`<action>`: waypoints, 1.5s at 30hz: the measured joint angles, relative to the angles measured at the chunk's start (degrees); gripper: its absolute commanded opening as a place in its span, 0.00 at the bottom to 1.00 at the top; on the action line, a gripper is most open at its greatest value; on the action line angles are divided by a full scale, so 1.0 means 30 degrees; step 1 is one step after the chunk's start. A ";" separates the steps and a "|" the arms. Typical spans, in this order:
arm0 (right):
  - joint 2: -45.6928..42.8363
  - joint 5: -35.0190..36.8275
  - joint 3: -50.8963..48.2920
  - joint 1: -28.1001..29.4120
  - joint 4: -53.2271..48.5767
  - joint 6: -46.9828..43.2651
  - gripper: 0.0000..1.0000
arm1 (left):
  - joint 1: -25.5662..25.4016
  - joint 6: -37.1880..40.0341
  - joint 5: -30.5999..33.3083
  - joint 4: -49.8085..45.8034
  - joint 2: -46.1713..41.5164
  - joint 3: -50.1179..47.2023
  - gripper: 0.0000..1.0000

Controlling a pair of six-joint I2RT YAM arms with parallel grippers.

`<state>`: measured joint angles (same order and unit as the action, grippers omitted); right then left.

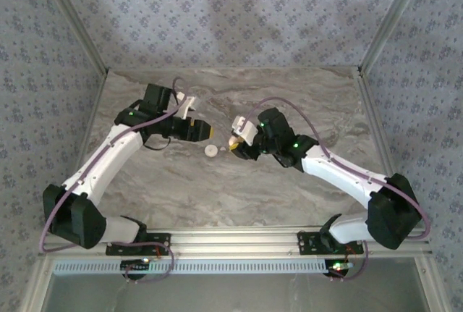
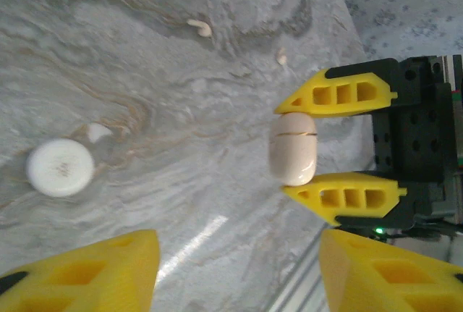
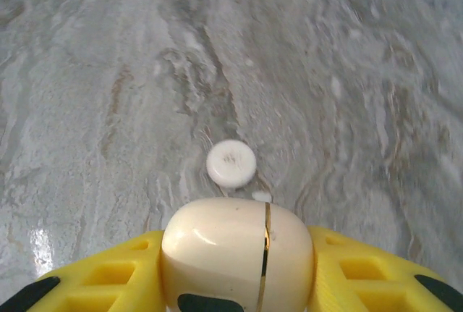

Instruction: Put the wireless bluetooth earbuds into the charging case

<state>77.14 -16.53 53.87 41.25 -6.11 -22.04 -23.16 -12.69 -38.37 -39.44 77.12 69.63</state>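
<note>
One tiny white curved earbud (image 2: 98, 131) is lying on the grey marbled tabletop (image 2: 181, 203), just beside a round white disc (image 2: 59, 167); I can't tell whether the two are touching. A second earbud (image 2: 200, 28) and a third earbud (image 2: 281, 56) are lying loose farther along the table, well apart from the disc, and the third is near the right arm's yellow fingers.

The cream-white, pill-shaped charging case (image 3: 237, 254) is showing a thin seam around its body, and the lid looks closed. The right gripper (image 2: 282, 148) is pinching it across its ends, one yellow finger pressing each side, and holding it near the disc.

Opposite it, the left gripper (image 2: 239, 254) is hanging over the table with its yellow jaws standing apart. Nothing is sitting between them.
</note>
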 measured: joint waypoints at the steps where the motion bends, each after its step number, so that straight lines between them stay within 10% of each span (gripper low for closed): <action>1: 0.0066 -0.0080 0.0000 0.0226 0.0248 -0.0656 0.44 | -0.0138 0.0029 -0.0131 0.0022 -0.0029 -0.0102 0.54; 45: 0.1472 0.0933 0.0204 0.2390 0.4954 -0.2725 0.44 | -0.0969 -0.0590 -0.0714 0.1217 0.0102 -0.1392 0.37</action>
<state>81.56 -13.74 54.48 48.42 8.75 -30.22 -26.06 -14.46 -40.51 -35.79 77.43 65.45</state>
